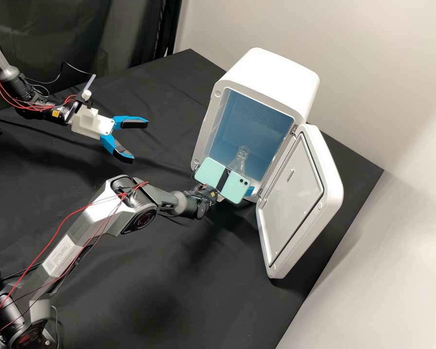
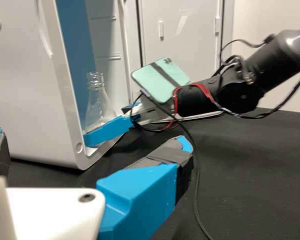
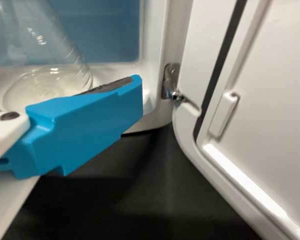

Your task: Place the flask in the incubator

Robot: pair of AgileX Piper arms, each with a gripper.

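My left pincer (image 1: 123, 138) hangs wide open at left. My right pincer (image 2: 109, 131), partly hidden behind a phone (image 1: 223, 180), is beside the flask (image 1: 241, 157) inside the incubator (image 1: 271, 77); it is wide open.

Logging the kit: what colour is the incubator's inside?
Light blue inside the white incubator, clearest in the high view.

The high view looks forward and down across the bench (image 1: 155, 271) from well back, with the incubator (image 1: 271, 77) right of centre in the frame. The left wrist view sits low and some way off, facing the incubator's open front side-on. The right wrist view is close up at its mouth, beside the door (image 3: 270, 100) hinge. All three share the flask (image 1: 242, 157) inside.
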